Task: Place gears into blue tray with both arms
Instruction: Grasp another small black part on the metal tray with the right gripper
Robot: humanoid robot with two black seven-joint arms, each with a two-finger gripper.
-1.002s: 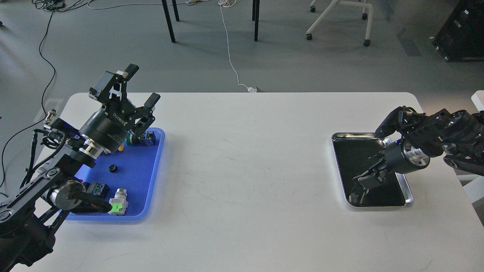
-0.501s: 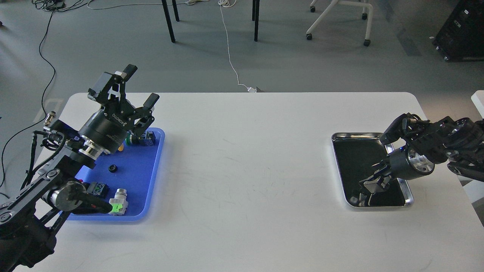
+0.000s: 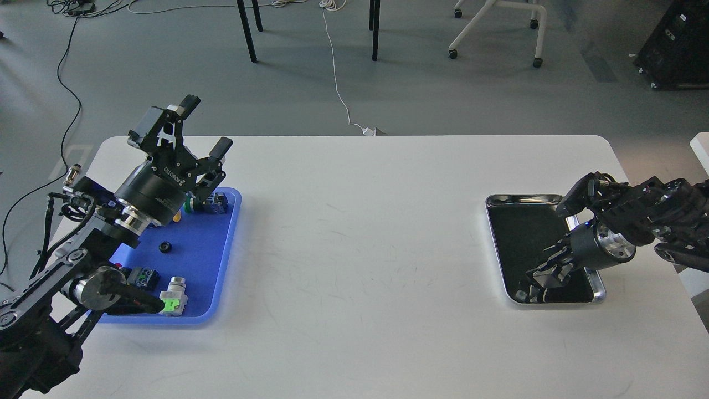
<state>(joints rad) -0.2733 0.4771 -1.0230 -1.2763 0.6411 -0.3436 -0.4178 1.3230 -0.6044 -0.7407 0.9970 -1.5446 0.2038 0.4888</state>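
The blue tray [image 3: 213,260] lies at the table's left. One small black gear [image 3: 164,247] rests on its floor near the middle. My left gripper [image 3: 207,125] hangs open and empty above the tray's far end, its fingers pointing up and away from me. My right gripper [image 3: 536,284] reaches down and left into the near part of the steel tray [image 3: 520,198]. Its dark fingers blend into the tray's dark inside, so I cannot make out how they stand or whether they hold anything.
Push-button switches share the blue tray: a green-lit one [image 3: 173,302] at the near edge, a dark one [image 3: 145,275] beside it, and a green-and-blue one [image 3: 211,203] at the far end under my left gripper. White tabletop [image 3: 360,249] spans between the trays.
My right gripper has drawn back toward the near edge of the steel tray and dipped lower into it. The left gripper has barely shifted and stays open.
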